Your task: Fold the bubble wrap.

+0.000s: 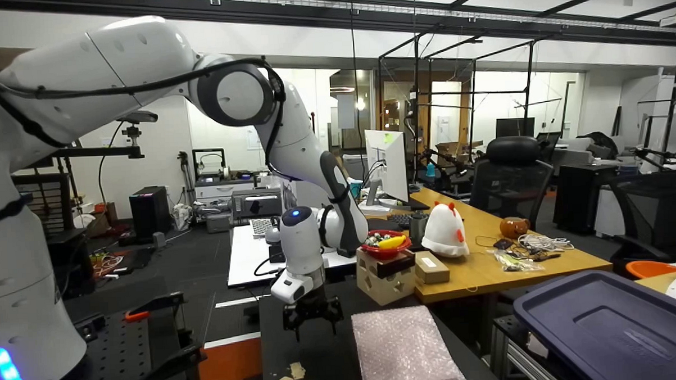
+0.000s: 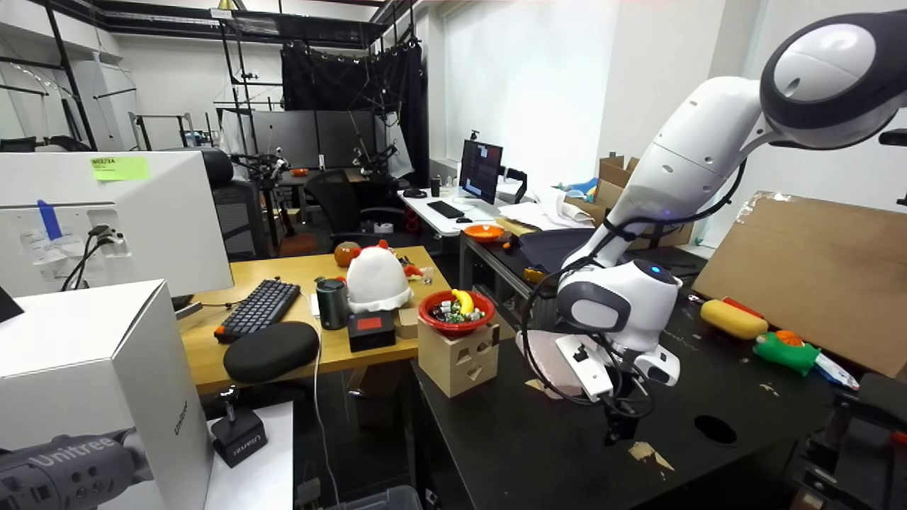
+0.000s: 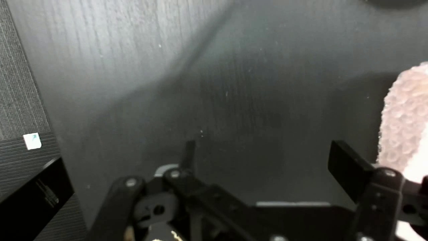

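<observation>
One sheet of bubble wrap (image 1: 402, 345) lies at lower centre-right in an exterior view; the gripper (image 1: 316, 331) beside it stands wide, holding nothing. Advised: pinch one edge only, lift low, lay it over slowly.

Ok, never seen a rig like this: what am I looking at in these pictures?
The machine is a white robot arm ending in a black, two-fingered gripper. Both exterior views look on from outside; the wrist view is taken from the arm's own wrist, looking down past the gripper. On the black table lies the bubble wrap, off to one side of the gripper; a wooden box stands there too, topped by a red bowl. Nothing is held: the jaws stand open.
</observation>
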You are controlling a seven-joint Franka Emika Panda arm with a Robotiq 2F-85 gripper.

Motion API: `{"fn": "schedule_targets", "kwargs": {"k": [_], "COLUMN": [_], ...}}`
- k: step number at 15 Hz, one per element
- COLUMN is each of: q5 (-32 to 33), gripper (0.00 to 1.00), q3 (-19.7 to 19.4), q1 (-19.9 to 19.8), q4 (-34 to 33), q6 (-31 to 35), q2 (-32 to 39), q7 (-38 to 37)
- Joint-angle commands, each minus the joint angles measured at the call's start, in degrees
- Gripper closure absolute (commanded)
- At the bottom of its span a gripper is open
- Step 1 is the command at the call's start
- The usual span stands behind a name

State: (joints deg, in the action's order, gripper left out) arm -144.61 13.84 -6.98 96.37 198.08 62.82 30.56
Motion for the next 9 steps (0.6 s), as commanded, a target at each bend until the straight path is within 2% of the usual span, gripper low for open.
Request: {"fn": "schedule_targets", "kwargs": {"k": [1, 3, 7, 8, 9], "q5": [-4.1, -6.9, -4.7, -4.7, -0.9], "gripper": [0.0, 0.0, 0.0, 0.0, 0.0], "q3": [0.3, -0.2, 2.8, 2.8, 4.6], "q1": [0.4, 1.0, -0.7, -0.5, -1.6], "q4": [6.9, 9.6, 15.3, 16.6, 18.3], "q6": [0.0, 0.0, 0.1, 0.1, 0.1], "q2": [-9.1, -13.2, -21.0, -22.8, -24.5], "q7": [2.5, 1.4, -4.9, -7.8, -14.1]}}
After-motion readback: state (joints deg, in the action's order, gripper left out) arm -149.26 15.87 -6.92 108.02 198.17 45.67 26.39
